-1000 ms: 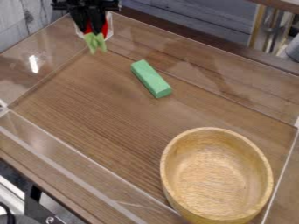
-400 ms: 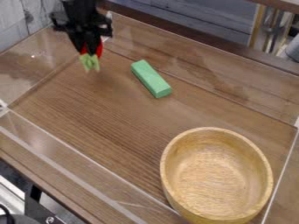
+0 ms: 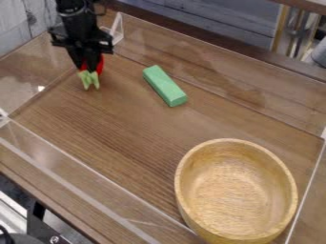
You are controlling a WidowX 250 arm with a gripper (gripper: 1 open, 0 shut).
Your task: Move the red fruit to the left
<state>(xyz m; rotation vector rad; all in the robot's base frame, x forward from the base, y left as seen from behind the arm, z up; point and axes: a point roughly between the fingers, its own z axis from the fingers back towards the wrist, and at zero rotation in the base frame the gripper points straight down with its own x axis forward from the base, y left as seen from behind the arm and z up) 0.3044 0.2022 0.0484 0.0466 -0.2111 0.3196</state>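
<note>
The red fruit (image 3: 90, 75) is a small red strawberry with a light green cap, seen at the upper left of the camera view, just above the wooden table. My black gripper (image 3: 87, 67) comes down from above and is shut on it, hiding most of its red part. The green cap points downward, close to the table surface. I cannot tell whether the fruit touches the wood.
A flat green rectangular block (image 3: 163, 85) lies to the right of the gripper. A large wooden bowl (image 3: 192, 186) sits at the lower right. Clear plastic walls (image 3: 26, 67) fence the table on the left and front.
The gripper has carried the strawberry leftward and down toward the table, away from the green block. It has stayed shut on the fruit throughout.
</note>
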